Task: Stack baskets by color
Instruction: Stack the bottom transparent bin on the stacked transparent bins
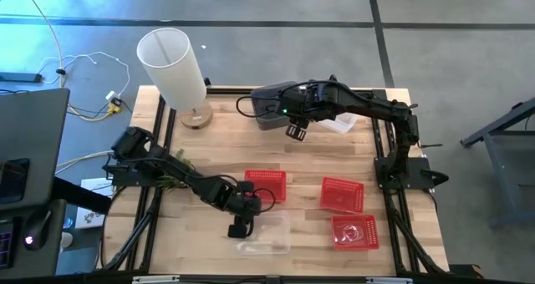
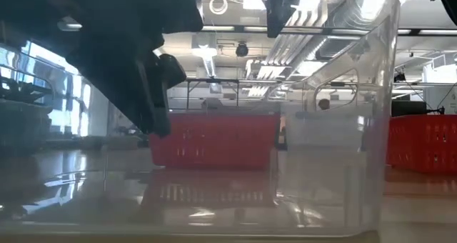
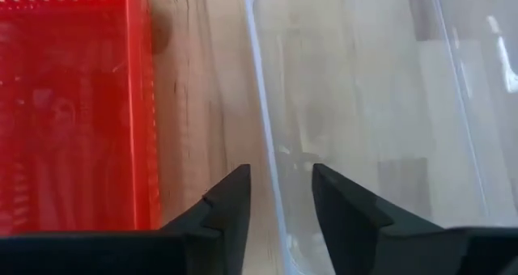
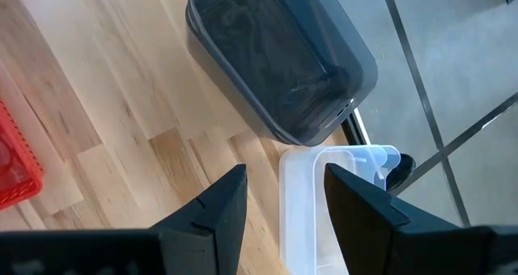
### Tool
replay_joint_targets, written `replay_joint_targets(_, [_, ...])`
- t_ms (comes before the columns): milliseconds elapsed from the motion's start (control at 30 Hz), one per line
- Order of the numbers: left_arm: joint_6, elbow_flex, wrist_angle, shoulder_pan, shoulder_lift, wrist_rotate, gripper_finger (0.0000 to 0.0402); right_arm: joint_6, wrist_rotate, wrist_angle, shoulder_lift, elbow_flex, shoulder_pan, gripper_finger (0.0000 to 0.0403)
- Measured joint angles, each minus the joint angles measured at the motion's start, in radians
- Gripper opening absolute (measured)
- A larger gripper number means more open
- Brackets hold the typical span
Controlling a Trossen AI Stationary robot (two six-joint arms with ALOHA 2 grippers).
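A robotics lab or workshop in a large open industrial hall. A wooden table on a black metal frame stands on a polished grey concrete floor marked with dark lines, with two dark robot arms mounted at its sides. Loose cables trail across the floor beside a laptop and mouse at the left edge. Seen level from the table, the hall behind shows a high ceiling with rows of strip lights, tall windows on the left, and more equipment and workstations far off.
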Motion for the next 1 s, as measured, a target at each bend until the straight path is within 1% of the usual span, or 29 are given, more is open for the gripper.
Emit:
replay_joint_targets(133, [0.006, 0.000, -0.007, 0.000, 0.000, 0.040, 0.0064, -0.002, 0.000, 0.000, 0.000, 0.000, 0.000, 0.0154])
replay_joint_targets(233, [0.056, 0.000, -0.029, 0.000, 0.000, 0.057, 0.0018, -0.005, -0.009, 0.000, 0.000, 0.000, 0.000, 0.0154])
replay_joint_targets(267, [0.064, 0.000, -0.037, 0.000, 0.000, 0.063, 0.0009, -0.006, -0.019, 0.000, 0.000, 0.000, 0.000, 0.0154])
replay_joint_targets(533, [0.070, 0.000, -0.060, -0.002, -0.009, 0.066, 0.0002, -0.003, -0.137, 0.015, 0.000, 0.000, 0.011, 0.0154])
replay_joint_targets(633, [0.074, 0.000, -0.093, -0.002, -0.037, 0.059, 0.0001, -0.006, -0.142, 0.030, 0.000, 0.000, 0.024, 0.0154])
replay_joint_targets(833, [0.078, 0.000, -0.176, -0.002, -0.109, 0.007, 0.0001, -0.006, -0.138, 0.067, 0.000, 0.000, 0.053, 0.0154])
replay_joint_targets(1000, [0.079, 0.000, -0.226, -0.001, -0.170, -0.013, 0.0000, -0.026, -0.139, 0.077, 0.000, 0.000, 0.081, 0.0154])
